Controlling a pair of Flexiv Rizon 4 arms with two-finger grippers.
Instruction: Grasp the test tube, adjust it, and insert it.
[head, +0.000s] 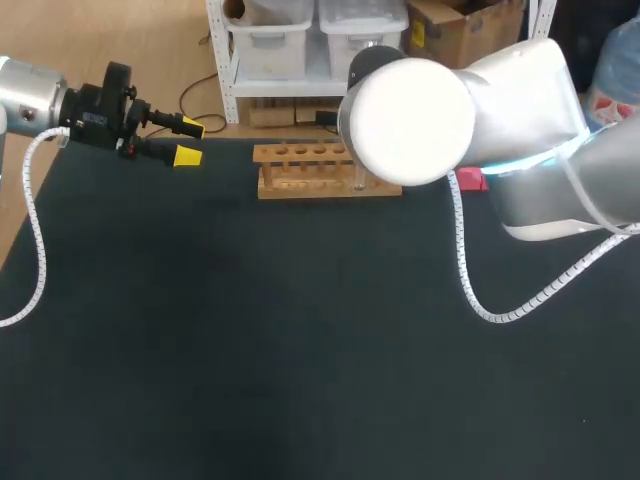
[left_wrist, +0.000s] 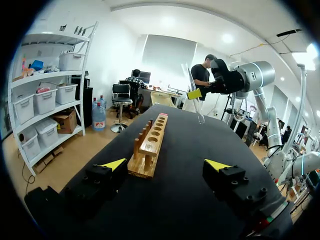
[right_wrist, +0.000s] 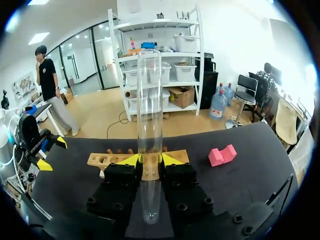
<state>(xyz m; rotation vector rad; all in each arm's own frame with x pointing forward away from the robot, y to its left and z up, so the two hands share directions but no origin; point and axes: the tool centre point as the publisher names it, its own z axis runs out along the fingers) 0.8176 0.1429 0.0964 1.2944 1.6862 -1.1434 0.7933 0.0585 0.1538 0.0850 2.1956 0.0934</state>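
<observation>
Insertion step, as judged: the right gripper (right_wrist: 149, 160) is clamping the clear, smooth-walled cylindrical test tube (right_wrist: 149, 100) between both fingers. It is holding the tube nearly upright near the right end of the wooden test tube rack (head: 325, 170), a pale block with a row of round holes at the head view's upper middle. The left gripper (head: 190, 141), at upper left, is hanging spread and empty over the matte black counter (head: 250, 350). The next move is likely calling for centring the tube's lower end over a hole, then lowering it straight.

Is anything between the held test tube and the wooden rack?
Nothing visible. The right claw is shut on the upright test tube right by the wooden rack; the pink block lies off to one side and the left claw hangs open beyond the rack's other end.
</observation>
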